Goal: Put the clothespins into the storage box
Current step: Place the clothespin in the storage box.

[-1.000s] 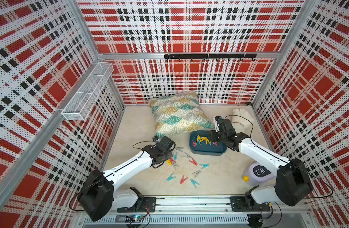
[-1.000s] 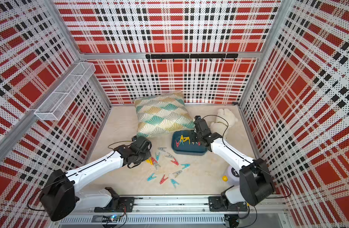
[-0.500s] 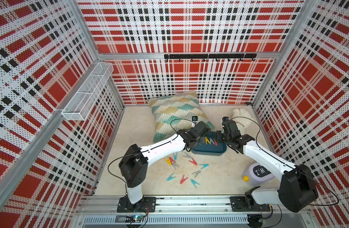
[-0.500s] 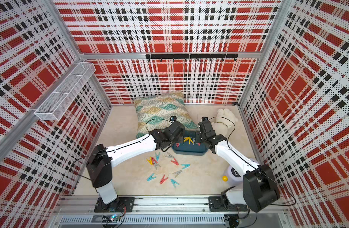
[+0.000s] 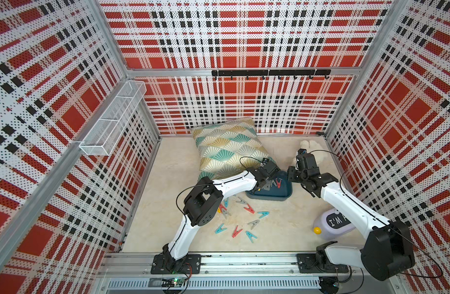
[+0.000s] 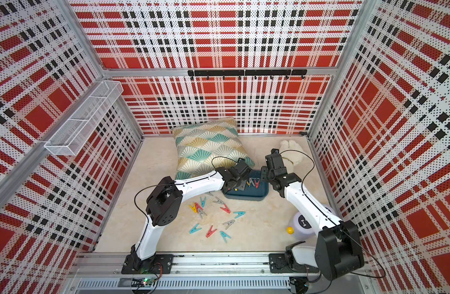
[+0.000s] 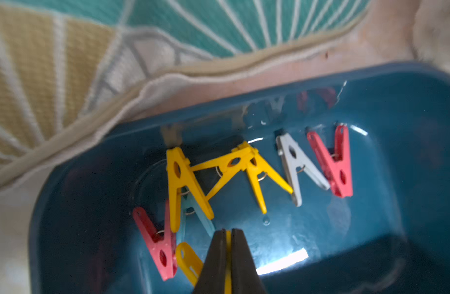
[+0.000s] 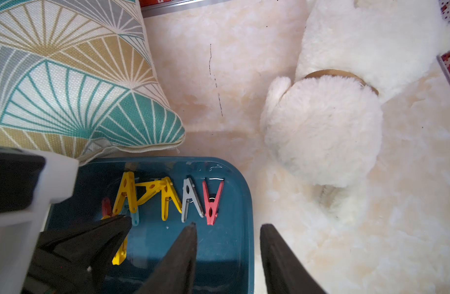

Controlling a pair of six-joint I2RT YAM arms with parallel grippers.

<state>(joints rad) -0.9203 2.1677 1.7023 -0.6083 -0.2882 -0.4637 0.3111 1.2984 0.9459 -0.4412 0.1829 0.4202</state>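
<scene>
Change: the left arm has swung away from the loose clothespins on the floor and now reaches over the box. A second ago it was low at the left edge of that scatter.
Left claw: pressed together on a yellow clothespin, seen as a thin yellow strip between the black fingers (the right wrist view shows it hanging under the tips, over the left part of the box).
Right claw: spread, with nothing between the jaws. It has backed off from above the middle of the box to its far right corner, which leaves the opening free for the other arm.
In the box: a row along the far wall, with yellow, grey and red ones among it.
On the floor: roughly a dozen lie scattered just near and left of the box, in red, teal, grey and yellow.
Where the box is: right of centre, its far left corner touching the pillow.
Meaning for the task: one more clothespin is carried and in place above the box but not yet dropped. Judging by the scatter, the job looks under half done.
Next need: the left claw must part its jaws while over the box, clear of the rim.
</scene>
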